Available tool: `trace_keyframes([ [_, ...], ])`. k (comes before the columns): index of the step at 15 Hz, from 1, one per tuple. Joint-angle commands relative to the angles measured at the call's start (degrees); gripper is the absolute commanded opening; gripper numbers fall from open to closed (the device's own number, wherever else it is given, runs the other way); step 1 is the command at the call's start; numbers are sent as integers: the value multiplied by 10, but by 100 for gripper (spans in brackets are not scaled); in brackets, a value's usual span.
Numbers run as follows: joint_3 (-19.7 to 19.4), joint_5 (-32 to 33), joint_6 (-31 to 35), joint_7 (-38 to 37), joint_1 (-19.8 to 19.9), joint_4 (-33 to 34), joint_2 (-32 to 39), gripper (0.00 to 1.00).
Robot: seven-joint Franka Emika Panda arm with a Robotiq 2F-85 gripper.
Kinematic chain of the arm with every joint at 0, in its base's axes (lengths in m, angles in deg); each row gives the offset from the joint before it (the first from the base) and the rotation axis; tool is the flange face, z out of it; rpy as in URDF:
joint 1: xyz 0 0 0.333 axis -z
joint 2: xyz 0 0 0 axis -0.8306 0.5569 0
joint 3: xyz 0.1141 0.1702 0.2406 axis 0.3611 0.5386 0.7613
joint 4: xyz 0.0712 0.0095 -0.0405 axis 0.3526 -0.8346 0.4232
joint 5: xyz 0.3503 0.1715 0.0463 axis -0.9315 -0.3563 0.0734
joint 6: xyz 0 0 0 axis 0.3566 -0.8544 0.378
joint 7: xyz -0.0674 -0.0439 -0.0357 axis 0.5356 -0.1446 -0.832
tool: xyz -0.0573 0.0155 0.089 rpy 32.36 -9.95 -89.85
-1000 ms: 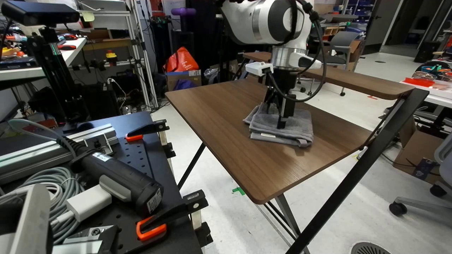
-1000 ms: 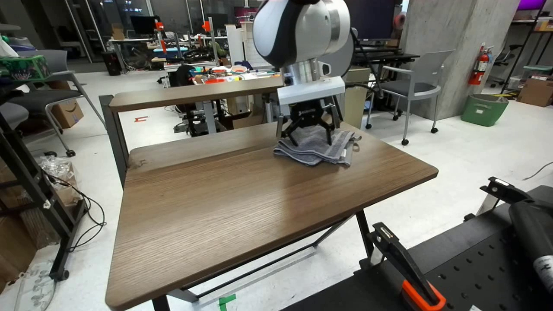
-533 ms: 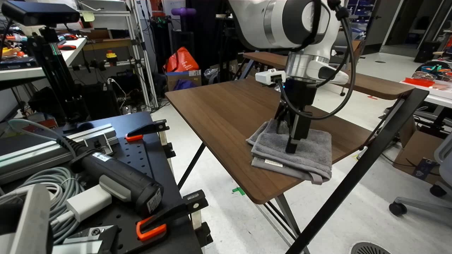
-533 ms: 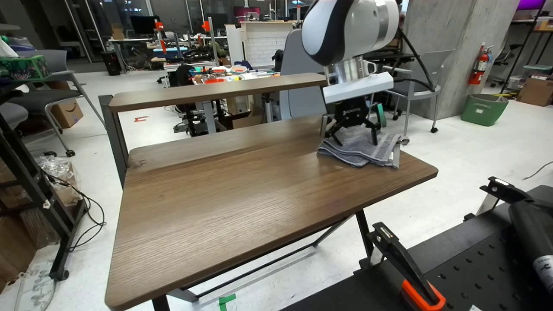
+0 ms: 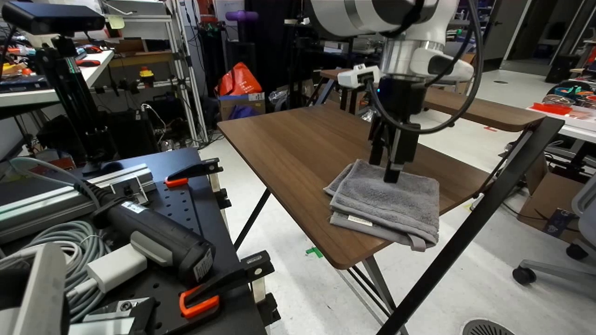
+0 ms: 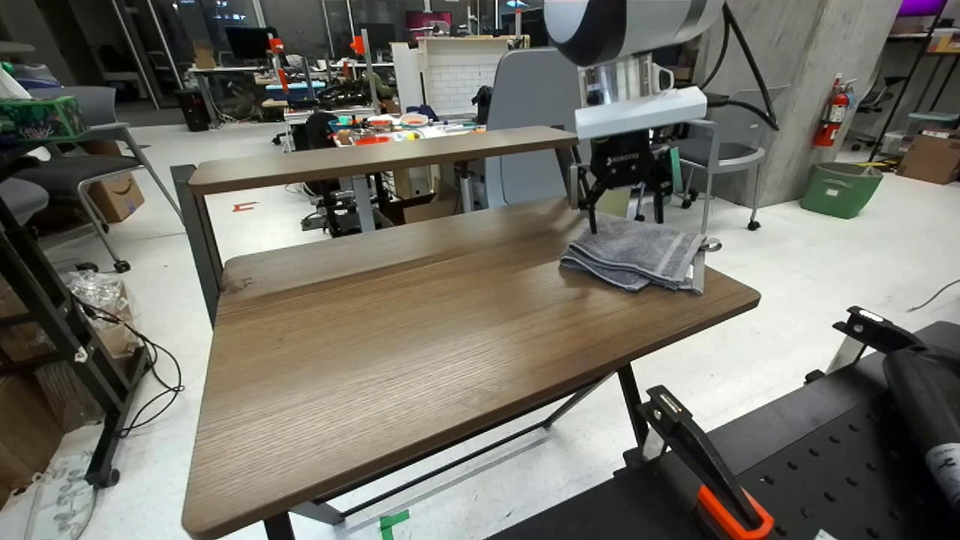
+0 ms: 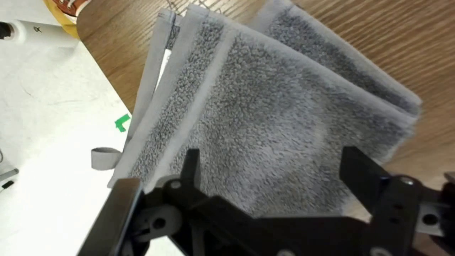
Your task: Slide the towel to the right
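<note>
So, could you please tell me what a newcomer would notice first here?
Probably the folded grey towel on the brown desk, one corner jutting past the edge. Over it is the black tool, open. In an exterior view, a red fire extinguisher stands out by the concrete pillar.

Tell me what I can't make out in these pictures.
Lower edge of the towel: partly behind the pincer in the wrist view.
Any lettering on its white label: too small in an exterior view.
Top of the arm: cut off by the upper edge, both exterior views.
</note>
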Motion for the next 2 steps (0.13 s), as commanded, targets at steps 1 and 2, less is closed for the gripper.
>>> trace_keyframes([
  [1, 8, 2, 1, 8, 3, -15, -23, 100],
  [2, 14, 3, 1, 14, 3, -32, -47, 100],
])
